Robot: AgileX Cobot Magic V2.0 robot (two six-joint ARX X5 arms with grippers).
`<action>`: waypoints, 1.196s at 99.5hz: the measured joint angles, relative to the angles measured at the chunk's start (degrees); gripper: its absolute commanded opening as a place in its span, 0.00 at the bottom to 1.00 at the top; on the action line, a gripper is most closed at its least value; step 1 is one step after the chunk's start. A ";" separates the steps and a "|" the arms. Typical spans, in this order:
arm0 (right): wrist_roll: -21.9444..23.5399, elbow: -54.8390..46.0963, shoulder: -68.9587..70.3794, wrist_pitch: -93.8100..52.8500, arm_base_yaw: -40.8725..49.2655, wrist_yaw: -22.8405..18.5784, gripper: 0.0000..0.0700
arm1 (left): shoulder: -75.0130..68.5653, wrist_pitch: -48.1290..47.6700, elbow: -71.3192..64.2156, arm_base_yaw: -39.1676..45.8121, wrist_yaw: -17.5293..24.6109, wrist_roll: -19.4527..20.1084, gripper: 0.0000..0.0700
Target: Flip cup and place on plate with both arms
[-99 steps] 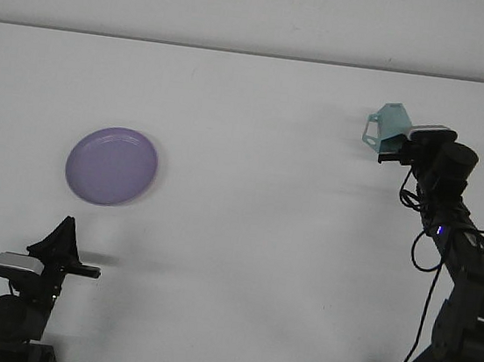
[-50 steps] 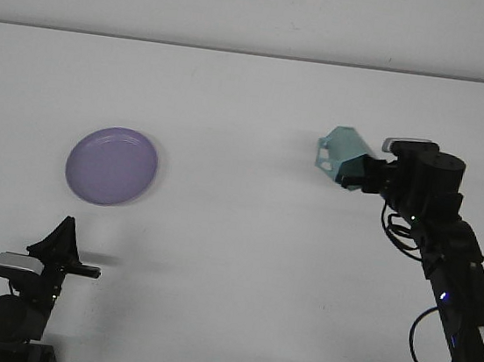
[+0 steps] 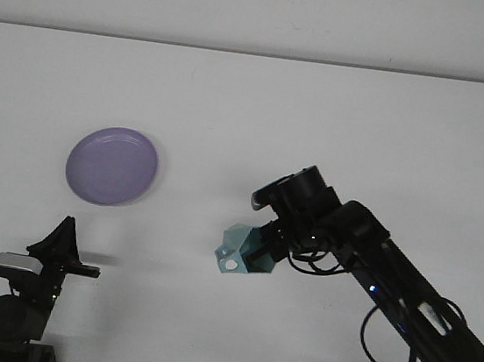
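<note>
A pale teal cup point(image 3: 240, 250) with a handle hangs above the table near the middle, tipped on its side, with my right gripper point(image 3: 256, 246) shut on it. The right arm reaches in from the lower right, its wrist bent down toward the cup. A purple plate point(image 3: 111, 165) lies flat on the white table at the left, well apart from the cup. My left gripper point(image 3: 65, 243) rests low at the front left, below the plate, pointing roughly level with nothing near it; its fingers are too dark to read.
The white table point(image 3: 320, 120) spans the whole view with a pale wall behind it. Cables hang along the right arm point(image 3: 404, 298). The left arm's base point(image 3: 14, 312) stands at the front left corner.
My right arm has swung the cup from the back right across toward the table's middle, keeping it at about the same height. The left arm and plate have stayed still.
</note>
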 measured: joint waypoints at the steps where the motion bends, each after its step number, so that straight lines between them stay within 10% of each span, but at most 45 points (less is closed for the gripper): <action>1: -0.11 0.00 0.44 -0.37 0.15 0.11 0.00 | 0.00 0.00 0.00 0.00 0.00 0.00 0.02; 59: -3.41 0.00 13.03 -7.34 1.05 4.42 0.01 | 0.00 -0.02 0.00 0.00 0.00 -0.17 0.02; 79: -4.17 0.00 13.03 -7.48 0.72 4.33 0.42 | 0.00 -0.04 0.00 0.00 0.00 -0.17 0.02; 119: -5.46 5.25 8.52 -8.50 -0.66 4.39 0.44 | 0.00 0.00 0.02 0.00 0.00 -3.43 0.02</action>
